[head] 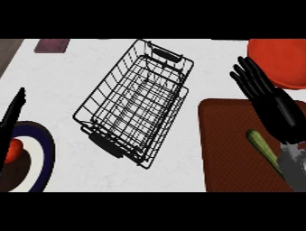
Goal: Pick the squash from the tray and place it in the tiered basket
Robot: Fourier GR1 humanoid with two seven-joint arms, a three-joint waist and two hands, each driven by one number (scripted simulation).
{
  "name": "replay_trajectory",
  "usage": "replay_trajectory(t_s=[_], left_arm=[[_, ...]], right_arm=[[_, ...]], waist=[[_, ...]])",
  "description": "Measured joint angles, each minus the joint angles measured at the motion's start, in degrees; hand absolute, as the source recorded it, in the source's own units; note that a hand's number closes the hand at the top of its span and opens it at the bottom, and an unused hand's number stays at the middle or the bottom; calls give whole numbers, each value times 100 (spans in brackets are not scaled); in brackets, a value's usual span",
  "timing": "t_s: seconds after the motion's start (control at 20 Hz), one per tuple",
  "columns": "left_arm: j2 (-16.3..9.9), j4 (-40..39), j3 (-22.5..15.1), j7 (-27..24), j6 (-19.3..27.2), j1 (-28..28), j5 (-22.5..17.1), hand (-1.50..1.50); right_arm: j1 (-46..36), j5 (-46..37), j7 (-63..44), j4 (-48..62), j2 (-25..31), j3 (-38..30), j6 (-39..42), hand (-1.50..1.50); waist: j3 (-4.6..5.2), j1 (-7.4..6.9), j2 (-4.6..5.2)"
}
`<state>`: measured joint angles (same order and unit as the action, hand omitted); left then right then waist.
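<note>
Squash [264,150] lies on the dark red tray [229,149], at the tray's right part, a long green piece partly hidden under the right forearm. Not picked yet. Right hand [267,97] is above the tray's upper right corner, fingers straight and spread, pointing up and away from the robot, holding nothing. Palm sits past the squash, toward the red bowl [285,61], so the hand likely needs to come back toward the robot and drop lower before closing.

To do this step well, my read: bring the palm over the squash's middle, line the fingers across its long axis, not along it, then curl round. It is thin and long, so an end grab could tip it.

Tiered basket [138,101] stands at counter centre, tilted diagonal in view, well apart from the tray's left edge; nothing visible inside.

Left hand [8,119] rests at the left edge, fingers straight up, over a dark-rimmed plate [45,149] with a red item [14,150] on it. A small dark purple block [52,45] sits at the far left.
</note>
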<state>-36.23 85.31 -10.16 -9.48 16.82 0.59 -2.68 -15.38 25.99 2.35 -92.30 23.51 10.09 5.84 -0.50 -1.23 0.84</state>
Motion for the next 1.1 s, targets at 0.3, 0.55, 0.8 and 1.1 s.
replay_trajectory(t_s=[0.3, 0.55, 0.8, 1.1], left_arm=[[457, 50, 103, 555, -357, 47, -798, 0], [795, 182, 90, 1019, -590, 22, -1408, 0], [940, 306, 99, 1497, -736, 217, -1668, 0], [1000, 311, 118, 1639, -784, 258, -1715, 0]], right_arm=[[612, 298, 873, -663, 294, 248, 1494, 150], [1300, -736, 1144, -16, 598, -258, 713, -150], [1881, -1365, 2409, 415, 756, -649, 671, -150], [2083, -2420, 2793, 141, 1823, -1140, 472, -150]], waist=[[26, 222, -88], [44, 337, -90], [41, 234, -88], [54, 236, -106]])
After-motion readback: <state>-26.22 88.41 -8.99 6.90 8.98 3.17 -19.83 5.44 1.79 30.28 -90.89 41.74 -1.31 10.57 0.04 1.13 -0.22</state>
